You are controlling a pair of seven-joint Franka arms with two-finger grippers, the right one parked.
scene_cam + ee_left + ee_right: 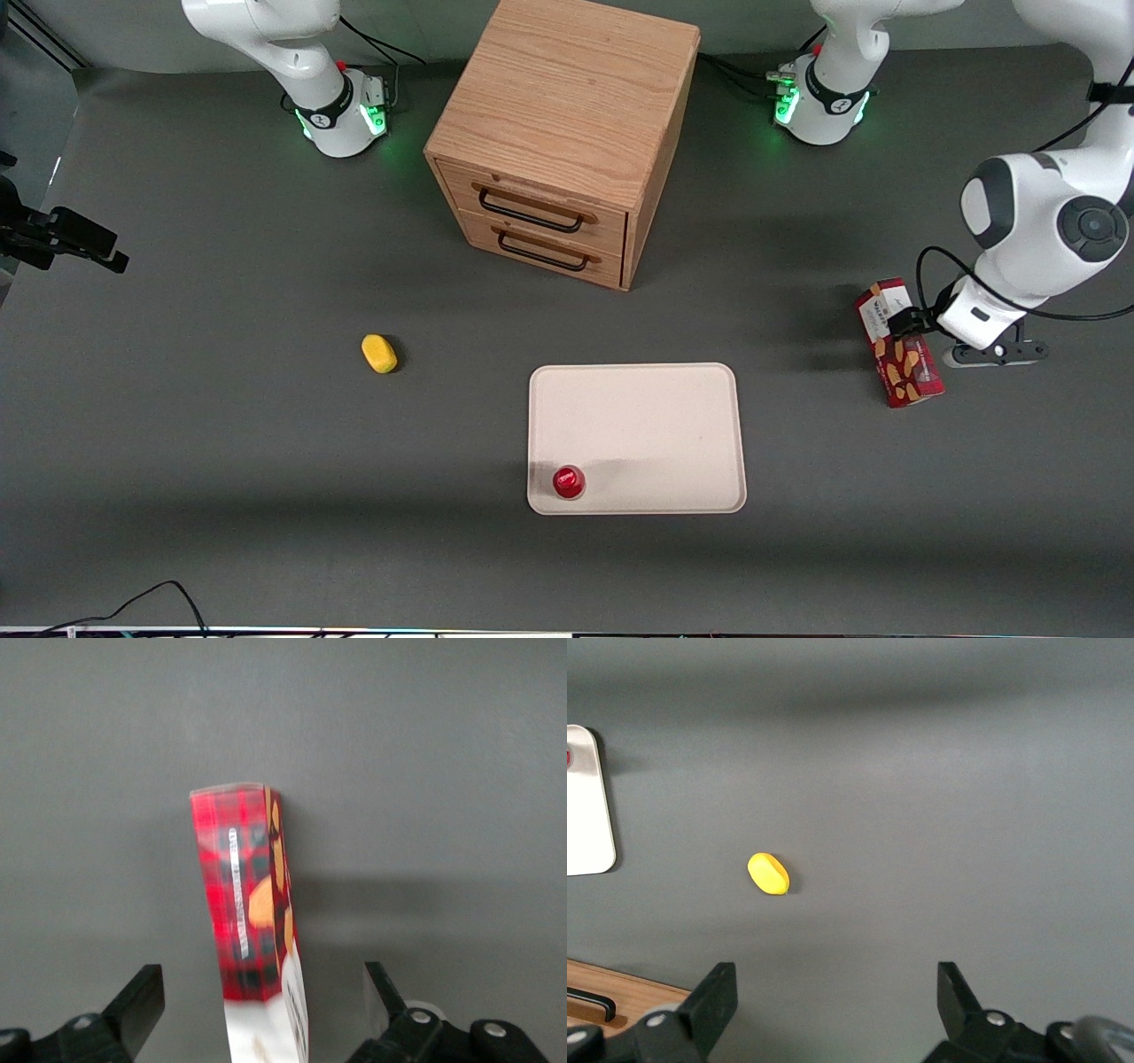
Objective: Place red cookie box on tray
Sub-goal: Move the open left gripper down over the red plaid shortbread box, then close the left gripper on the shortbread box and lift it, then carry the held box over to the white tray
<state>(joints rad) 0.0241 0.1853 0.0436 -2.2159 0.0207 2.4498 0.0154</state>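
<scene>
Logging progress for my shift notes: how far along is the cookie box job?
Nothing is placed yet. The long dark-red cookie box lies on the grey table, toward the working arm's end, off the cream-white rectangular tray. In hand: the pincer is open, well above the box. Left: grip, lift, carry, set down.

Red-and-black plaid cookie box [244,904] with tan cookie pictures and a white end, beside the gripper [261,1014] and its black fingers [142,1001] spread wide, on a dark grey bench [221,443]; cream-white tray [647,416] carries a red cap [568,481].
</scene>
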